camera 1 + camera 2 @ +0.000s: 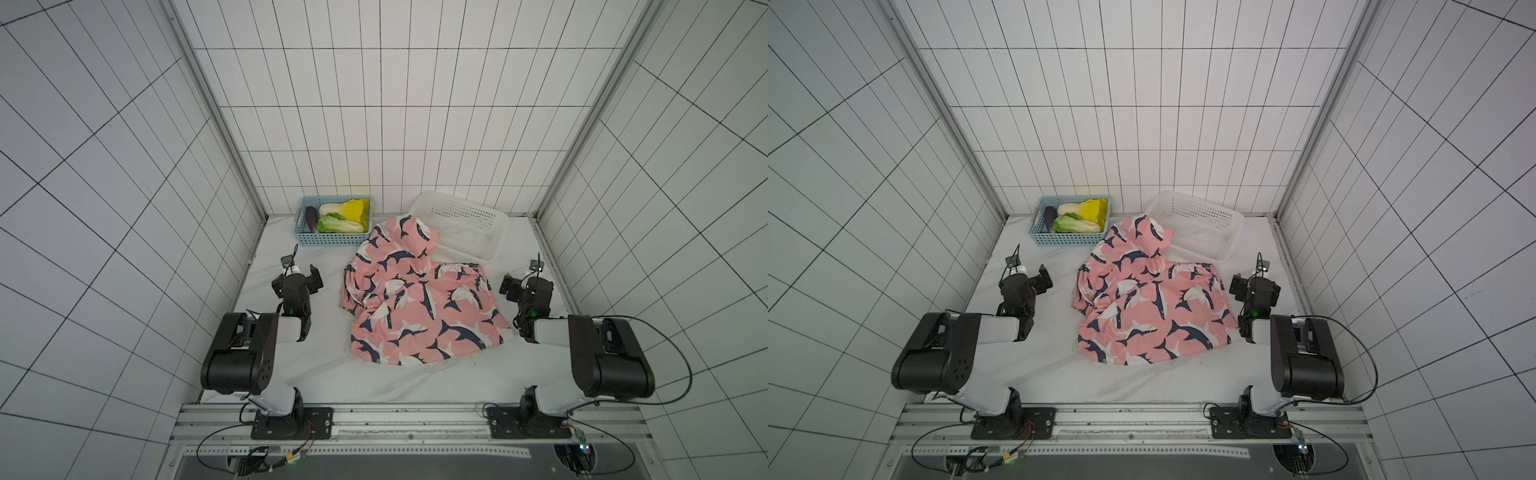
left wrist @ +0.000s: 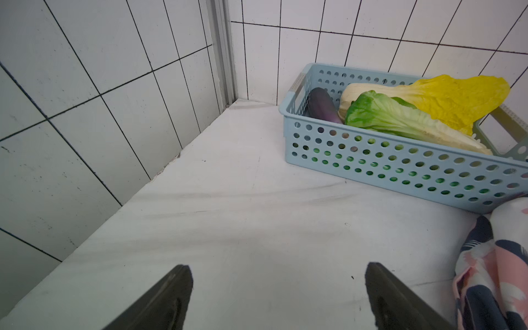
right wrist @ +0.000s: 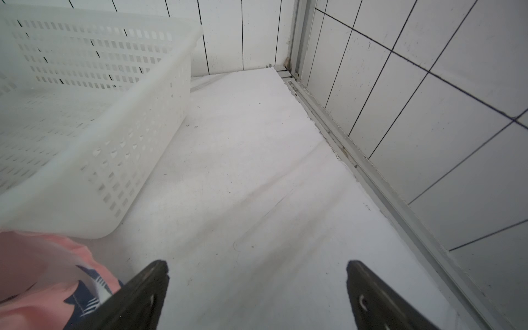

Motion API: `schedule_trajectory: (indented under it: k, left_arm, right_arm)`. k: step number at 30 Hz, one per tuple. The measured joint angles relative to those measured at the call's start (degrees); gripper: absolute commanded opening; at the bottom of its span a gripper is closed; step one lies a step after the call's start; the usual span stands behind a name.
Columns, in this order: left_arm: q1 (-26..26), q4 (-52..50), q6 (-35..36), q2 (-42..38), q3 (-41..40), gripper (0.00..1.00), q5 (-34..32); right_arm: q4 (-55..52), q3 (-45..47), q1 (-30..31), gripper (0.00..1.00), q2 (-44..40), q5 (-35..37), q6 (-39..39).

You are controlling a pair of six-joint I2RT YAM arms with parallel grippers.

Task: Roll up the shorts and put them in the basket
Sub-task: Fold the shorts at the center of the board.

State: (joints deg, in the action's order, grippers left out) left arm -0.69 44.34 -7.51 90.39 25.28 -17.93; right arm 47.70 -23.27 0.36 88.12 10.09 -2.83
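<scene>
The shorts [image 1: 419,299] [image 1: 1150,299] lie crumpled in a loose heap mid-table in both top views: pink fabric with navy-and-white sharks. Their far end reaches the corner of the white basket [image 1: 469,249]. My left gripper [image 1: 297,276] [image 1: 1027,280] hovers to the left of the heap, apart from it, open and empty. In the left wrist view its gripper [image 2: 278,268] frames bare table, with the shorts [image 2: 497,271] at the edge. My right gripper [image 1: 525,282] [image 1: 1254,284] stands open just right of the heap. In the right wrist view that gripper [image 3: 257,265] is empty, with the shorts [image 3: 37,271] beside one finger.
A blue perforated basket [image 1: 332,240] [image 2: 400,171] at the back left holds an eggplant [image 1: 311,219] and two cabbages. The white basket [image 3: 114,160] sits tilted at the back right. Tiled walls close in three sides, and a metal rail [image 3: 357,163] runs along the right edge.
</scene>
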Motion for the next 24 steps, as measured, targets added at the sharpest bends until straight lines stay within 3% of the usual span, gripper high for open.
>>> schedule_trajectory:
  k: [24]
  left_arm:
    - [0.0,0.0,0.0,0.0,0.0,0.98,0.4]
  right_arm:
    - [0.0,0.0,0.0,0.99,0.0,0.0,-0.2]
